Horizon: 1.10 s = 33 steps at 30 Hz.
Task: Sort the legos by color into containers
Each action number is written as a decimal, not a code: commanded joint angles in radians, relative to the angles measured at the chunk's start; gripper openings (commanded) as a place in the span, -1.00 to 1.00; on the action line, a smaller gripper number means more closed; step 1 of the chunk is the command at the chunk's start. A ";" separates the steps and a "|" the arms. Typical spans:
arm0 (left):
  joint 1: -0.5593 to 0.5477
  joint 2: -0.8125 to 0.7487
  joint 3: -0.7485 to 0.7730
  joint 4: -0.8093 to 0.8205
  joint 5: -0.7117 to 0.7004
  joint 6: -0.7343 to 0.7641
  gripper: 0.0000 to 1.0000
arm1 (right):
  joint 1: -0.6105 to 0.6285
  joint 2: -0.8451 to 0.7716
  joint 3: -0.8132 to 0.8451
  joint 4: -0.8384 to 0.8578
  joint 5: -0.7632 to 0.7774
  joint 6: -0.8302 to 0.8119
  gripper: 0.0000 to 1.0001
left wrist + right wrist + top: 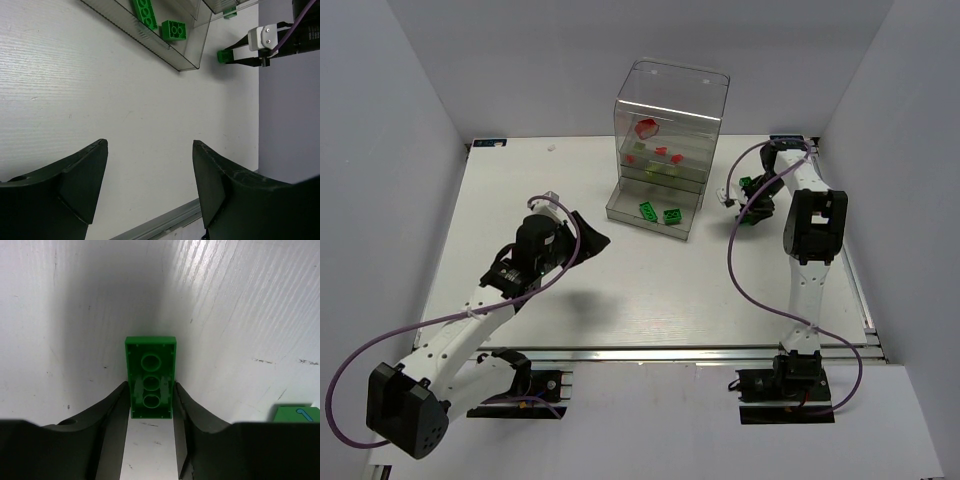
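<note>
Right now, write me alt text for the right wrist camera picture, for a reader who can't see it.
A green brick, hollow underside facing the camera, is pinched at its near end between the two dark fingers of the right gripper, with the white table behind it. Part of another green piece shows at the lower right edge.

Bright, uneven light falls from above, leaving soft shadows on the worktop. Ahead and left of the right tool lies a broad dark shadow; ahead and right of it, streaky glare. The brick is sharp, while the fingers are nearly black and blurred.
</note>
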 commanded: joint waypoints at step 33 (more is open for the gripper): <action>0.005 -0.225 -0.139 -0.017 -0.082 -0.098 0.57 | 0.603 -0.105 0.132 0.573 0.103 1.222 -0.47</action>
